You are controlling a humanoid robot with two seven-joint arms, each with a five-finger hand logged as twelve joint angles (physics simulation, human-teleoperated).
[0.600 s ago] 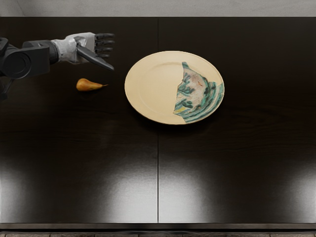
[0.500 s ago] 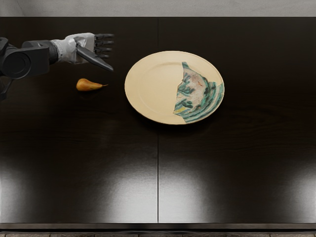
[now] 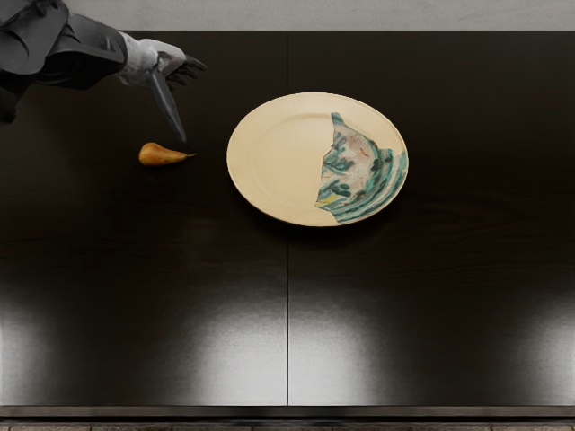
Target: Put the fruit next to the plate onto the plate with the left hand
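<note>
Pear is the fruit I am after, and from my seat it reads as a small, golden-brown piece with an orange tint. Its round belly is on the picture's left and it narrows to a thin stem tip on the right. It lies on its side on the dark tabletop, stem pointing toward the plate, close to the plate's left rim but clearly apart from it. It is not on the plate.

The plate is a round, shallow dish in pale cream, sitting a little above and right of the tabletop's centre, across the thin seam that runs down the middle of the surface. Roughly the right half of its face carries a painted patch of teal, green and pinkish strokes with a jagged left border. The rest is plain cream. All I see on its face is glaze and pattern.

My left robot hand comes in from the top left corner on a dark grey arm with a lighter wrist section. It hovers above the pear, a little toward the back of the tabletop. The hand is relaxed and wide, holding nothing. One long dark digit points down toward the fruit, its tip just above the pear and not touching, while the other fingers reach rightward.

Soft light patches glare on the near part of the glossy tabletop.
</note>
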